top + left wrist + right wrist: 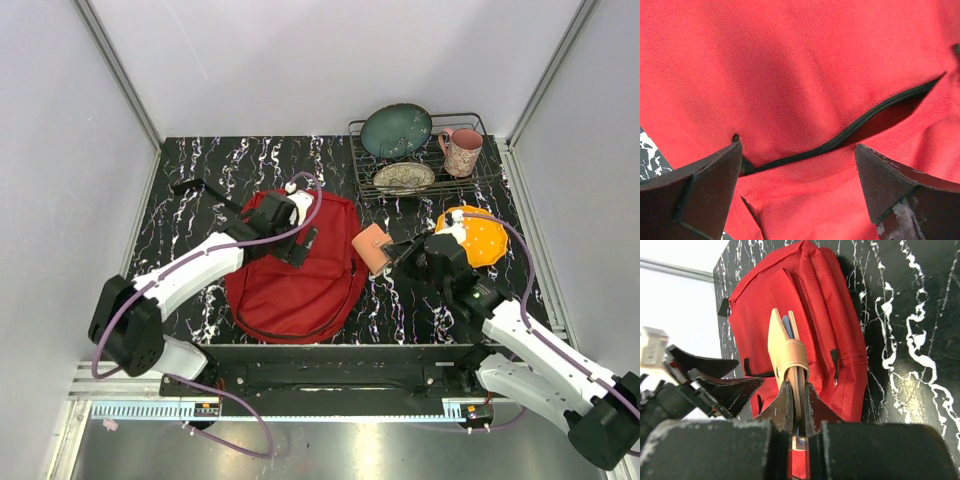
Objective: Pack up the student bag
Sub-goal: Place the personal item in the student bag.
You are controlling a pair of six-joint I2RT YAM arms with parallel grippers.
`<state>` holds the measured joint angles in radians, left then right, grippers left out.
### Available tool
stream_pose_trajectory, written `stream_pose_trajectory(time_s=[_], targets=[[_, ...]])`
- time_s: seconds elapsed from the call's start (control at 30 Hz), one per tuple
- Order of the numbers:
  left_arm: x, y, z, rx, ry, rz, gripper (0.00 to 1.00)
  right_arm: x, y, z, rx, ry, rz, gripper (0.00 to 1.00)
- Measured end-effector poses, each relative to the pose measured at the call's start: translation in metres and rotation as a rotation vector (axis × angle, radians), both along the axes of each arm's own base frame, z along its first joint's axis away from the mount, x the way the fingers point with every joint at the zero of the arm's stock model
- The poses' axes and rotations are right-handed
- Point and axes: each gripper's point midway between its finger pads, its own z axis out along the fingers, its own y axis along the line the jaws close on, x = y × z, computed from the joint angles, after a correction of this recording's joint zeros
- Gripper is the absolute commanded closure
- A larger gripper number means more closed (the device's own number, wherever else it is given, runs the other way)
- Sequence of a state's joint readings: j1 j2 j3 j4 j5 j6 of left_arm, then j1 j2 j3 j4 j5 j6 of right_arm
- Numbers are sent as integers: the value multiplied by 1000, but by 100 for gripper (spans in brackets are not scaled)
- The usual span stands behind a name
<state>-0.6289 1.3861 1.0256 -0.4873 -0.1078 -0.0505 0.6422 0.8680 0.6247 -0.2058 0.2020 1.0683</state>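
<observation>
The student bag point(300, 285) is a red backpack lying flat in the middle of the black marbled table. My left gripper point(298, 243) hovers open just above it, fingers point(705, 185) either side of the partly open black zip point(850, 132) on the red fabric point(790, 65). My right gripper point(397, 256) is beside the bag's right edge, shut on a thin tan case with a strap loop point(371, 247). In the right wrist view the case point(782, 347) stands upright between the jaws of my right gripper point(797, 395), with the bag point(835, 325) behind it.
A wire rack point(490, 175) at the back right holds a teal bowl point(396, 130), a patterned plate point(404, 178) and a pink mug point(462, 152). An orange dotted object point(480, 238) lies by the right arm. White walls enclose the table.
</observation>
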Motion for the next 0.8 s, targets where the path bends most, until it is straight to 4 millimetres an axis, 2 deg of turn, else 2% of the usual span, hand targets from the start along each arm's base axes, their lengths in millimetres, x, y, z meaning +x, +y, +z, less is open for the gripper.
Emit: stream_pose_trajectory(time_s=[0.17, 0.23, 0.37, 0.6, 0.8], targets=[[-1, 3, -28, 76, 92, 3, 2, -5, -15, 14, -3, -44, -41, 100], [-3, 3, -34, 84, 113, 5, 6, -6, -20, 17, -5, -54, -49, 100], [-4, 2, -37, 90, 120, 5, 5, -6, -26, 15, -22, -52, -69, 100], [1, 1, -31, 113, 87, -1, 4, -2, -30, 10, -37, -38, -84, 100], [34, 9, 0, 198, -53, 37, 5, 0, -32, 5, -45, -24, -84, 100]])
